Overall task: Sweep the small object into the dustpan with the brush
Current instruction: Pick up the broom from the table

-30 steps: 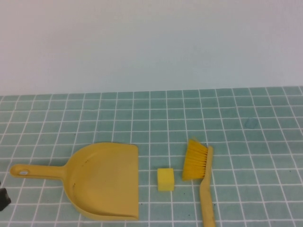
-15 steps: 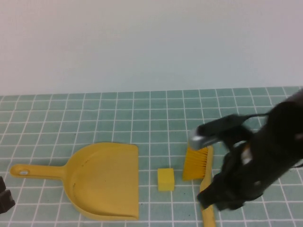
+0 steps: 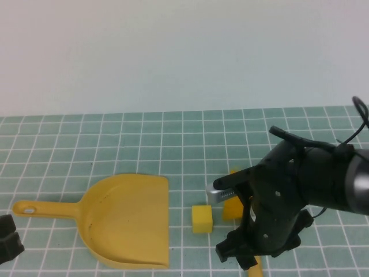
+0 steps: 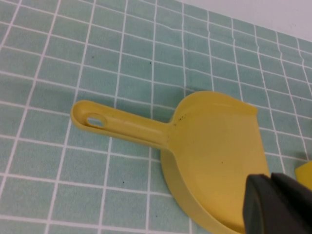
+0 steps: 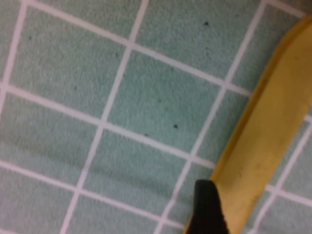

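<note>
The left gripper is shut on nothing, and the jaw state cannot be told for the right gripper; the right gripper (image 3: 245,257) sits low at lower right of the high view over the brush handle, the left gripper (image 3: 8,243) shows only as a dark tip at the lower left edge. Counted: 1 dustpan (image 3: 130,219), 1 small yellow cube (image 3: 202,219) just right of the pan's open mouth, 1 brush (image 3: 232,208), 2 arms. Most of the brush is hidden behind the right arm (image 3: 294,196); only a patch of bristles and a stub of handle at the bottom edge show. Compared with 0.5 s ago, the right arm has shifted left and lower; cube and dustpan are unmoved.
</note>
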### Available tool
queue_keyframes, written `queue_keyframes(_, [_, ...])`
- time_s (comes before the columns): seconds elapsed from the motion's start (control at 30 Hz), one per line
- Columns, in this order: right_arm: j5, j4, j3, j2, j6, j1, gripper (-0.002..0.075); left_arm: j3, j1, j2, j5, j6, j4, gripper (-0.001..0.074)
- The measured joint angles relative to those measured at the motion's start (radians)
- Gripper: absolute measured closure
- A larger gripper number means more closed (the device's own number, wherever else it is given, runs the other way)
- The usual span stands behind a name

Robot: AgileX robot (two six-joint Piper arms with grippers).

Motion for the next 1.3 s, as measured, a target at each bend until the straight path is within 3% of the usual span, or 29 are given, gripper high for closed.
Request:
queue_keyframes(0.8, [0.033,0.0,-0.075,0.14,0.009,0.0,0.03,0.0,0.0,0.0,0.008,-0.002,-0.01,0.0735])
queue_keyframes(1.1, [0.07,0.0,-0.08,0.144,-0.003,0.0,0.0491,0.0,0.0,0.0,0.005,-0.002,-0.014,0.0735])
queue_keyframes(1.3, [0.072,0.0,-0.08,0.144,-0.01,0.0,0.0536,0.0,0.0,0.0,-0.013,-0.002,-0.107,0.0735])
